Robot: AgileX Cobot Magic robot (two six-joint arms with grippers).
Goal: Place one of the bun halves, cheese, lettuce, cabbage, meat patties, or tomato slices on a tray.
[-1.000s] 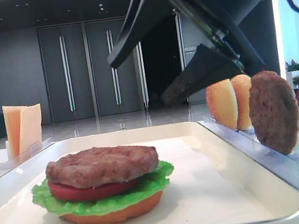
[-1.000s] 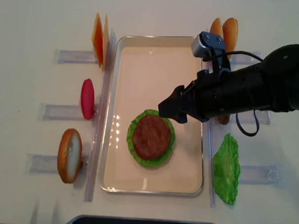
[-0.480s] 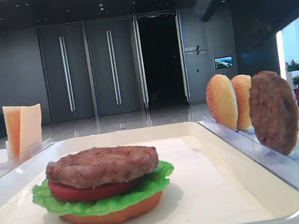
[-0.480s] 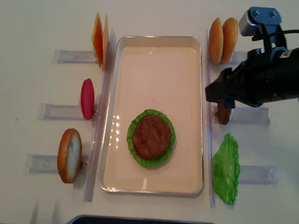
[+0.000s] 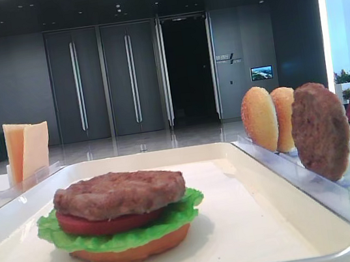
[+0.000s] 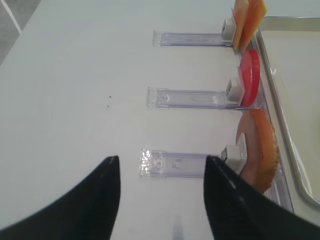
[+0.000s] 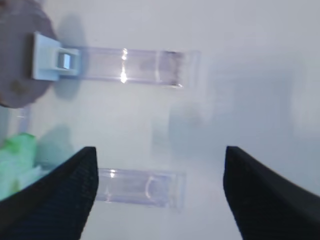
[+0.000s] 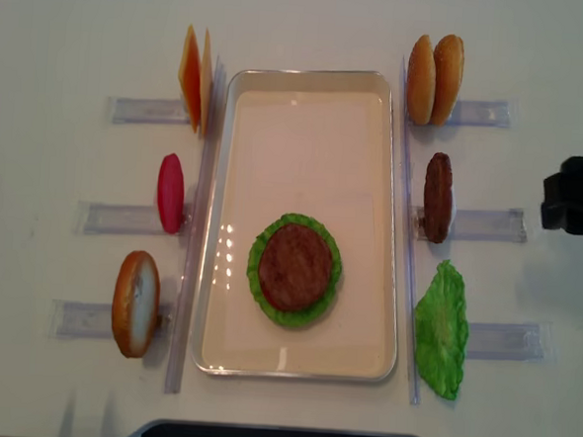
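On the cream-white tray [image 8: 310,81] sits a stack: a lighter meat patty [image 8: 295,266] [image 5: 120,193] on a tomato slice [image 5: 100,224], lettuce [image 5: 121,236] and a flat bun half [image 5: 135,250]. My right gripper [image 8: 558,200] hangs at the far right edge of the table, well off the tray. In its wrist view the right gripper [image 7: 160,150] is open and empty over clear racks [image 7: 142,65]. My left gripper [image 6: 161,159] is open and empty, left of a standing bun half [image 6: 257,147].
Right racks hold two bun halves [image 8: 435,79], a darker patty [image 8: 437,196] and a lettuce leaf [image 8: 441,329]. Left racks hold cheese [image 8: 193,77], a tomato slice [image 8: 170,192] and a bun half [image 8: 136,302].
My right arm has pulled back from above the tray to the right table edge and left the low front view. The stack on the tray has not moved.
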